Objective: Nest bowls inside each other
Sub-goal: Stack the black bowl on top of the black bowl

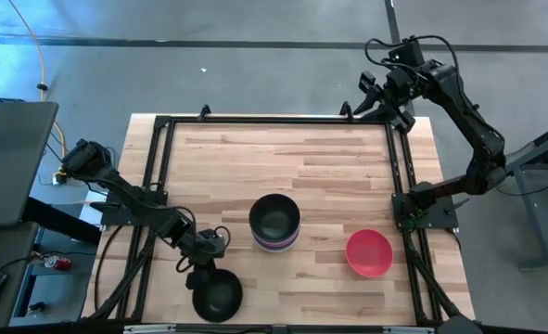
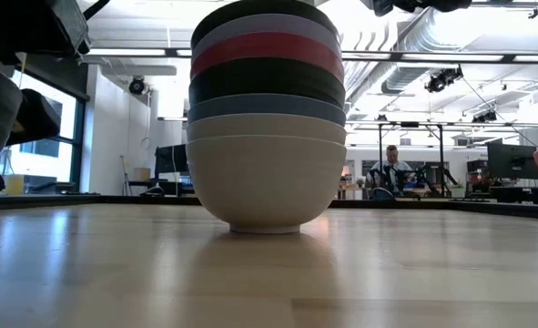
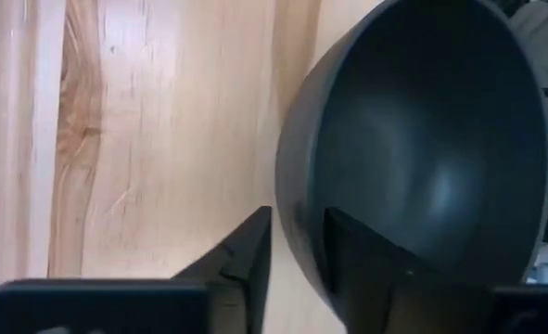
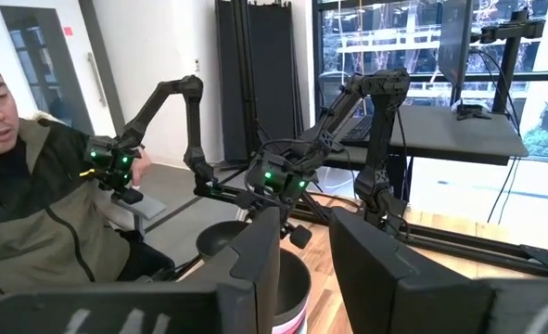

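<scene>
Where pale wood table (image 1: 329, 167) spreads, bright office, seated person (image 2: 392, 164)

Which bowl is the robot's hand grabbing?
The lone black bowl at the table's near edge. The left hand has its fingers on either side of its rim. The red bowl and the stack stand untouched.

obstacles: bowl stack (image 1: 274, 223) mid-table, magenta bowl (image 1: 369, 252) to its right | free: far half of table (image 1: 283, 153)
</scene>
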You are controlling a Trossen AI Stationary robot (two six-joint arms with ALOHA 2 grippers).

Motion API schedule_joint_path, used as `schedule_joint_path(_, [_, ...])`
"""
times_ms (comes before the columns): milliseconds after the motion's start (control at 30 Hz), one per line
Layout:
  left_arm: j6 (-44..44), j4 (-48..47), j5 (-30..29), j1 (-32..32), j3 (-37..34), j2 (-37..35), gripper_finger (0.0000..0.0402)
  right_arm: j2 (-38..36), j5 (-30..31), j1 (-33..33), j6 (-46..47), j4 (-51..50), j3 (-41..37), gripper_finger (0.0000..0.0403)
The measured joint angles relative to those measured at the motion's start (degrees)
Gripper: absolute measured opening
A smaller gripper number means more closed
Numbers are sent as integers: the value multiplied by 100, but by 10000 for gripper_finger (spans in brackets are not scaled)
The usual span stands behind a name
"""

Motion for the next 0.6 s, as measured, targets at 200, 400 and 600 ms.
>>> schedule_joint_path(200, [133,-272,-10,21,1,-1,9,0,0,0,-570,-546,0,90])
schedule_joint_path(400, [320,-433,64,171,0,-7,5,0,0,0,-1098,-1022,0,90])
schedule_joint_path(600, [663,-932,286,553,4,-266,3,0,-2,0,-1139,-1087,0,90])
